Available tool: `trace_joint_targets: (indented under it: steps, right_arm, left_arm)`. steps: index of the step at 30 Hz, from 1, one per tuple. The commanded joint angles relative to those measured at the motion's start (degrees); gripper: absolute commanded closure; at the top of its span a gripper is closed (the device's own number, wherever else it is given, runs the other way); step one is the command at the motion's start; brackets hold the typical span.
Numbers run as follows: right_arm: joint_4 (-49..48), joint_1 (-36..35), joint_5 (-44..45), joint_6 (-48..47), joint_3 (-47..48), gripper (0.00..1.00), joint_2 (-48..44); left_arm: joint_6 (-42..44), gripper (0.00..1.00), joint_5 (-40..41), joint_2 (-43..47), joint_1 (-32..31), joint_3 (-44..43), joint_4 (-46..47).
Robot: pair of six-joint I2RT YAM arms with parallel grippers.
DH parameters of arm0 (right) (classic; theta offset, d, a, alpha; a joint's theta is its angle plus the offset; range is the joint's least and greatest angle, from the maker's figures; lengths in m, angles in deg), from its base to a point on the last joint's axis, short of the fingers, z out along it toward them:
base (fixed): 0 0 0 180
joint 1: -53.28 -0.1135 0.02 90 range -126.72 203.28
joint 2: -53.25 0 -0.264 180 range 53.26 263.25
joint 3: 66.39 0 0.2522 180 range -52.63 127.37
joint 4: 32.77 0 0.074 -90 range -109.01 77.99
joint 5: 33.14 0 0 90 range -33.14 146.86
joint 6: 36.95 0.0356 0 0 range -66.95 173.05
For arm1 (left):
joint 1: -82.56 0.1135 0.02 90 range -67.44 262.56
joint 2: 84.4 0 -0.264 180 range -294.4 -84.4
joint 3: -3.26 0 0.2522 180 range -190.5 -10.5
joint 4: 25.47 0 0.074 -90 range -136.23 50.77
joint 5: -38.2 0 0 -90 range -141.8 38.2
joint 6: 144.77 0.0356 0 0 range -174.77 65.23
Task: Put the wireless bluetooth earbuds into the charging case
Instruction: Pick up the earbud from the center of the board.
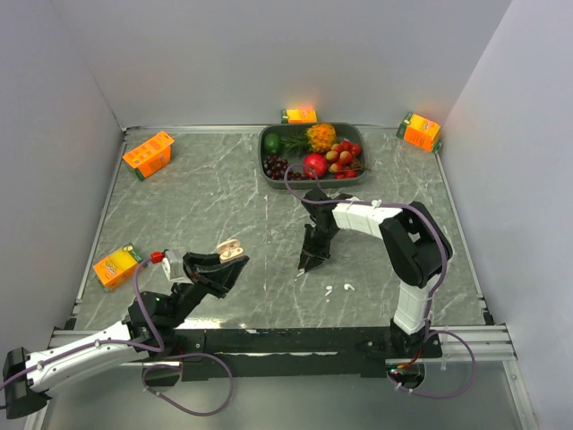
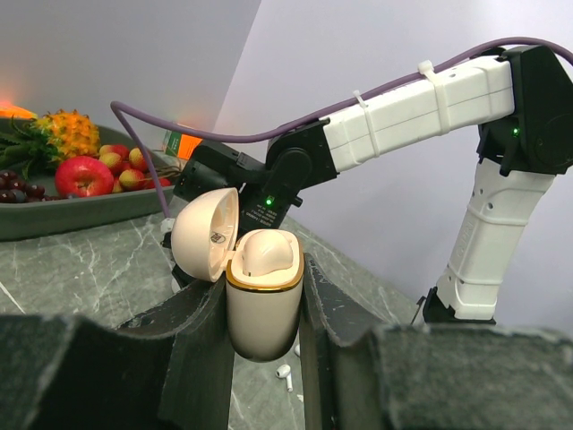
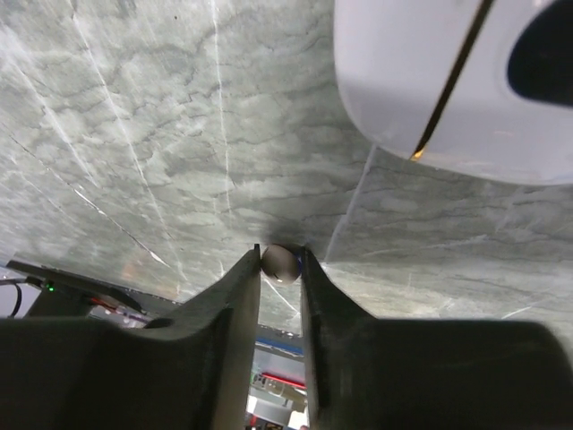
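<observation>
The cream-beige charging case [image 2: 264, 313] stands upright between the black fingers of my left gripper [image 2: 265, 278], which is shut on it. Its lid [image 2: 204, 235] is swung open to the left. In the top view the case [image 1: 231, 249] is held above the table at the front left. My right gripper [image 3: 280, 264] points down at the marble, and its fingertips pinch a small round white earbud [image 3: 279, 262]. From above, the right gripper [image 1: 310, 262] sits near the table's middle. Two more white earbuds [image 1: 329, 289] lie just right of it.
A dark tray [image 1: 269, 152] of fruit stands at the back centre. Orange juice cartons sit at the back left [image 1: 149, 152], front left [image 1: 116, 266], back centre [image 1: 300, 115] and back right [image 1: 420, 132]. A white rounded housing [image 3: 448, 81] fills the right wrist view's upper right.
</observation>
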Motion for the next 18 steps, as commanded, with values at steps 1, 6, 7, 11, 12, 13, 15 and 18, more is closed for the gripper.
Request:
trace_joint_targets:
  steps: [1,6,7,11,12,13,15,18]
  right_arm:
    - [0.1,0.4,4.5,-0.9,-0.3,0.78,3.0]
    - [2.1,0.3,6.0,-2.4,2.7,0.93,3.1]
    - [3.0,0.4,6.4,-2.7,3.2,0.96,3.1]
    - [5.6,0.3,8.8,-4.9,6.0,1.00,2.7]
    - [5.9,0.2,10.0,-5.0,6.9,1.00,2.3]
    - [6.5,0.2,10.6,-5.4,7.3,1.00,2.0]
    - [7.8,-0.1,11.9,-6.1,8.4,1.00,0.8]
    - [9.1,-1.1,15.3,-7.1,9.7,1.00,-2.2]
  left_arm:
    - [-0.9,0.99,-0.5,-0.4,-0.2,3.5,2.4]
    - [-0.9,0.99,-0.5,-0.4,-0.3,3.4,2.2]
    - [-0.8,0.99,-0.5,-0.4,-0.2,3.3,2.2]
    - [-0.8,0.99,-0.5,-0.4,-0.3,3.3,2.1]
    - [-0.8,0.99,-0.5,-0.5,-0.2,3.2,1.9]
    - [-0.7,0.99,-0.5,-0.4,-0.2,3.3,2.0]
    - [-0.7,0.99,-0.5,-0.4,-0.2,3.2,2.0]
    - [-0.6,0.99,-0.4,-0.2,-0.3,3.1,1.5]
